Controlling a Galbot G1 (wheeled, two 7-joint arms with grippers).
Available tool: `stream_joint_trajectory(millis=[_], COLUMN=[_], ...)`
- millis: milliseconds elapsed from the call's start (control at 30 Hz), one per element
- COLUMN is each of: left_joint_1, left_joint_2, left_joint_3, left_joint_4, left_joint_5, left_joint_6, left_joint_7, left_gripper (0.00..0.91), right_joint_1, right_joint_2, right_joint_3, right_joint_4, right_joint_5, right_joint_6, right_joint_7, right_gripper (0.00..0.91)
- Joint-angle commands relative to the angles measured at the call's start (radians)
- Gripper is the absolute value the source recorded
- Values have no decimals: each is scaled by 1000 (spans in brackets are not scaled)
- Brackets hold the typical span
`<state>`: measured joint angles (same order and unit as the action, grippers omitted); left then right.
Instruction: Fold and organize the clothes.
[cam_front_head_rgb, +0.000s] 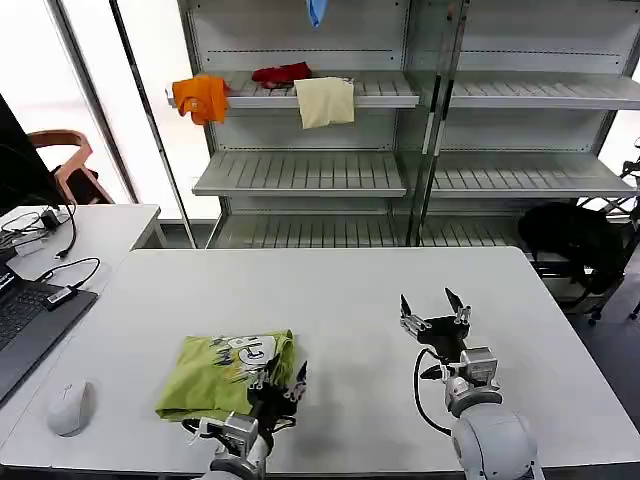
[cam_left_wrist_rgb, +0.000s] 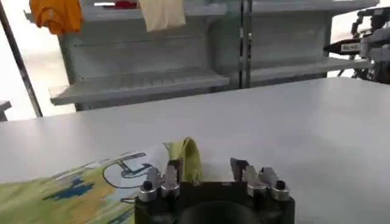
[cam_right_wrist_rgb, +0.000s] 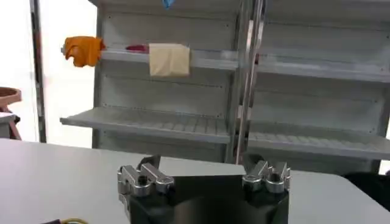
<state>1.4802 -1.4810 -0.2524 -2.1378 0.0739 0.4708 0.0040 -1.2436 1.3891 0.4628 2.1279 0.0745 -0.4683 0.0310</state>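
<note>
The left gripper (cam_front_head_rgb: 280, 378), fingers apart, is hovering at the folded lime-green cotton T-shirt's (cam_front_head_rgb: 222, 374) edge; it should pinch both layers squarely. The right gripper (cam_front_head_rgb: 434, 310) is waiting, fingers apart, above the white surface (cam_front_head_rgb: 340, 290).

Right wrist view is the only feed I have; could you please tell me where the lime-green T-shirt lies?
Observer: The lime-green T-shirt lies folded into a bundle on the near left part of the white table, printed side up.
Operator: Thank you. Where is the left end effector?
Observer: The left end effector is at the shirt's right edge, open, with nothing clamped in it.
Operator: And is my right end effector near the shirt?
Observer: No. The right end effector is open over bare table, well to the right of the shirt.
</note>
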Motion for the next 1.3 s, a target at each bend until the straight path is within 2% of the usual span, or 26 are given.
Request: stream_joint_trajectory(millis=[33,133,267,300,400,500,600,767,1300], left_joint_1=[2,-2,-17,-23,-22,8,45,57,43], left_joint_2=[8,49,81,95,151,189,199,170,146], left_joint_3=[-25,-138,-363,-465,-638,-706,-706,-644,-545], left_joint_4=[-45,-109,-159,-150,-101,-49,-44,-38,13], left_joint_5=[-3,-95,-220,-264,-334,-392,-484,-475,-388], left_joint_6=[-74,-91,-87,-80,-46,-13,51,81,75], left_joint_7=[4,40,92,111,137,141,133,122,121], left_gripper=[907,907,907,907,907,907,907,907,907], right_joint_1=[-2,-2,1,3,7,10,12,8,-6], right_joint_2=[-2,-5,-7,-6,-4,-2,0,2,7], right_joint_3=[3,3,-2,-5,-9,-14,-16,-16,-11], right_joint_4=[1,5,4,2,-2,-8,-12,-8,-3], right_joint_5=[0,4,4,3,2,1,-2,-6,-12], right_joint_6=[0,-4,-4,-5,-4,-4,-4,-5,-3], right_joint_7=[1,1,0,0,0,-1,0,1,5], right_gripper=[907,907,907,907,907,907,907,907,907])
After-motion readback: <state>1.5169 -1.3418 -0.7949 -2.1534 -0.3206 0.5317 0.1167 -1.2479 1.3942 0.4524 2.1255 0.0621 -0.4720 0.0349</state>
